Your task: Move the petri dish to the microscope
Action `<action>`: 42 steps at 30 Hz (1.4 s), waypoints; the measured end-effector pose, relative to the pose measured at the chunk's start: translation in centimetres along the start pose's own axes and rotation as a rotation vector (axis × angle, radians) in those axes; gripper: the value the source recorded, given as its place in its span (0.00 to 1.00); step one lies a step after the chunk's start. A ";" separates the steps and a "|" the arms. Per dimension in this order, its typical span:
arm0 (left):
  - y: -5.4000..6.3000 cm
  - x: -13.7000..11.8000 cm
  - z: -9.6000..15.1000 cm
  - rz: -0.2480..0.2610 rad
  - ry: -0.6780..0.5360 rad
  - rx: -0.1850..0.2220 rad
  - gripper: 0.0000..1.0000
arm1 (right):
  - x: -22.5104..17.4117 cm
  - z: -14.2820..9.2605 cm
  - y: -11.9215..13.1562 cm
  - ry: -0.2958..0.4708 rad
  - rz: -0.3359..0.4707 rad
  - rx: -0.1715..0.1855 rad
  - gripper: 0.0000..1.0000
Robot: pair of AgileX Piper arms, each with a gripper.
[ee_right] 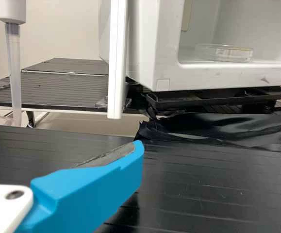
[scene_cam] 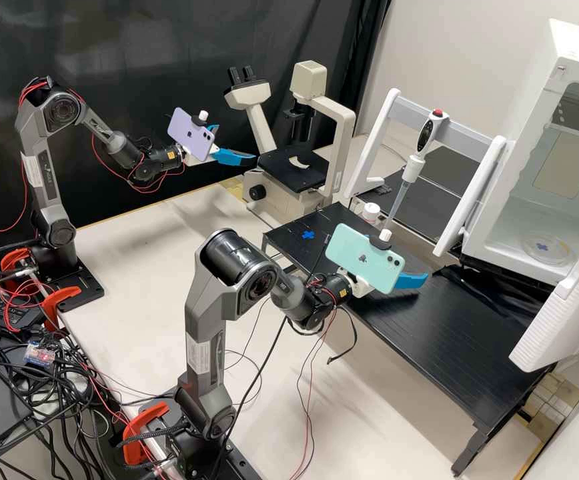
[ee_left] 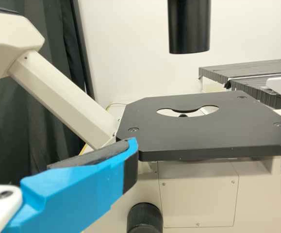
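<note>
One clear, shallow petri dish (ee_right: 223,53)

Two dark grey arms (scene_cam: 199,313) have rounded black joints (scene_cam: 61,111), pale stickers (scene_cam: 198,358), looping red and black cables (scene_cam: 95,150), and bright blue fingers (scene_cam: 235,159) with dark pads (ee_right: 108,157).

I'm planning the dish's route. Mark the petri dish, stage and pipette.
Petri dish (ee_right: 216,54): right wrist view, its clear side.
Stage (ee_left: 203,138): left wrist view, its flat black top.
Pipette (scene_cam: 413,169): high view, its white lower barrel.
</note>
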 end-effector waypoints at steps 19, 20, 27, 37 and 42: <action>0.0 0.0 0.0 0.000 0.000 0.000 1.00 | -0.4 2.6 2.4 -0.034 0.061 0.026 1.00; 0.0 0.0 0.0 0.000 0.000 0.000 1.00 | -0.5 2.9 2.8 -0.031 0.068 0.023 1.00; 0.0 0.0 0.0 0.000 0.000 0.000 1.00 | -1.0 5.7 6.1 -0.085 0.183 0.077 1.00; 0.0 0.0 0.0 0.000 0.000 0.000 1.00 | 2.2 6.6 11.3 -0.081 0.310 0.089 1.00; 0.0 0.0 0.0 0.000 0.000 0.000 1.00 | 4.2 6.2 13.4 -0.078 0.343 0.089 1.00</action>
